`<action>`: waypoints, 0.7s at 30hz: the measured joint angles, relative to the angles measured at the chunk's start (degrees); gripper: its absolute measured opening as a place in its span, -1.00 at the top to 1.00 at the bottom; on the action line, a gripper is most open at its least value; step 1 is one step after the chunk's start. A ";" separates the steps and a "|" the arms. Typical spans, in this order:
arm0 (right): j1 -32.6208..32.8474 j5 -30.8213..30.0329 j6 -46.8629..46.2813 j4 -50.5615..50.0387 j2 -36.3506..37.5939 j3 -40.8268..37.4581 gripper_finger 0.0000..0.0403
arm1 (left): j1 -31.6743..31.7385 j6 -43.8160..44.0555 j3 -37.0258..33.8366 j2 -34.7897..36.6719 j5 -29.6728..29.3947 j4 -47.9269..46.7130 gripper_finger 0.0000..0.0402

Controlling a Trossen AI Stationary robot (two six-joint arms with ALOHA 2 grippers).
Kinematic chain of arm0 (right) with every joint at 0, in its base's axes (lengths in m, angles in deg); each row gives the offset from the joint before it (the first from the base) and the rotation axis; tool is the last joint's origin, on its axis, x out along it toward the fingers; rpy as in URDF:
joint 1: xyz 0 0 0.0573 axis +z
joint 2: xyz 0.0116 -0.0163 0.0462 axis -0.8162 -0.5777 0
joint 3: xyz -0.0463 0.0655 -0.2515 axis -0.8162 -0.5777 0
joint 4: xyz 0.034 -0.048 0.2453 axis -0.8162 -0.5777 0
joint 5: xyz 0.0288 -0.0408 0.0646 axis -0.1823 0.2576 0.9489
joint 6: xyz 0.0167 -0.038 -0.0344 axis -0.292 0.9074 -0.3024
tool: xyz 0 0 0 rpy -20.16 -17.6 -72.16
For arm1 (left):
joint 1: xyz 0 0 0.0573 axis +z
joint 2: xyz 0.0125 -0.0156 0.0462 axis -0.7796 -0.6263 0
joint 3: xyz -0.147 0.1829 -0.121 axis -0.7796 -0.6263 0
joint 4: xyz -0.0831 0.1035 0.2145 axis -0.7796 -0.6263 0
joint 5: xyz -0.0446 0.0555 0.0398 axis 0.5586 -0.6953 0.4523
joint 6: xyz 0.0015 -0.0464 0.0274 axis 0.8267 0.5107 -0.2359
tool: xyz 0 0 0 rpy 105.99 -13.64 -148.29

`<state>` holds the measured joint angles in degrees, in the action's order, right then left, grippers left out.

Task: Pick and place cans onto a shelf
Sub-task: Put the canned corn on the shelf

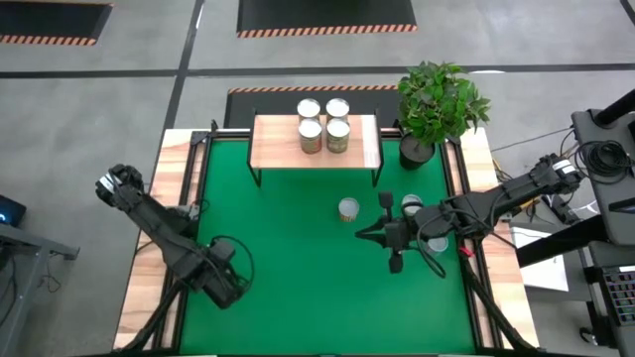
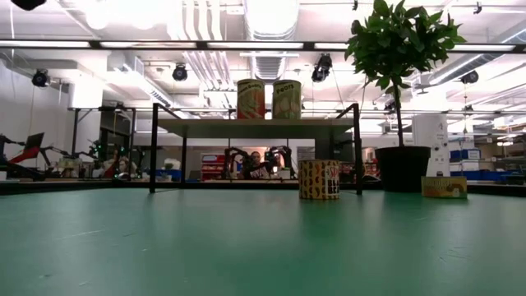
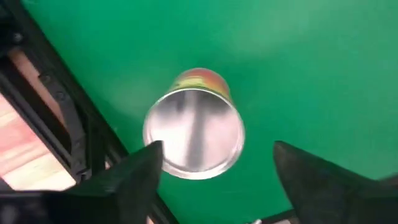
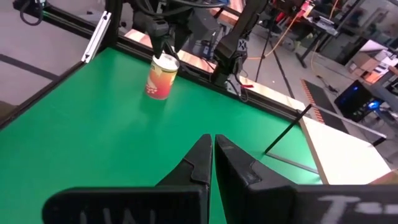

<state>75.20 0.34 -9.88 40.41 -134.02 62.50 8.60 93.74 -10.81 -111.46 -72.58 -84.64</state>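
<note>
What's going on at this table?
Cans are being moved onto the shelf. Four cans stand on it already. The left gripper is open over an upright can near the left edge of the green mat. The right gripper is shut and empty above the mat. Another loose can stands in front of the shelf.

A robotics lab, probably: other robot arms (image 2: 25, 152) on benches, striped floor mats (image 1: 325, 17).

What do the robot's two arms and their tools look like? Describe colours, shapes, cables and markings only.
Both arms are dark and jointed. The left tool has two black, wedge-shaped fingers. The right tool has flat black fingers on a dark bar with pale lettering. Black cables loop beside the left arm in the high view.
</note>
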 joint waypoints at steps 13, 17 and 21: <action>0.02 -0.01 -2.94 -1.73 -0.02 -0.04 0.96 | -1.58 0.49 -5.67 0.10 1.58 3.84 -0.89; 0.02 -0.02 -2.78 -1.70 -0.03 -0.04 0.95 | -1.58 0.44 -6.70 0.13 1.48 4.09 -0.86; 0.02 -0.02 -2.71 -1.70 -0.04 -0.04 0.95 | -1.58 0.27 -8.55 0.11 1.47 5.97 -0.85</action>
<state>75.22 0.32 -12.60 38.71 -134.07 62.46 7.02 94.01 -19.36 -111.35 -71.11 -78.67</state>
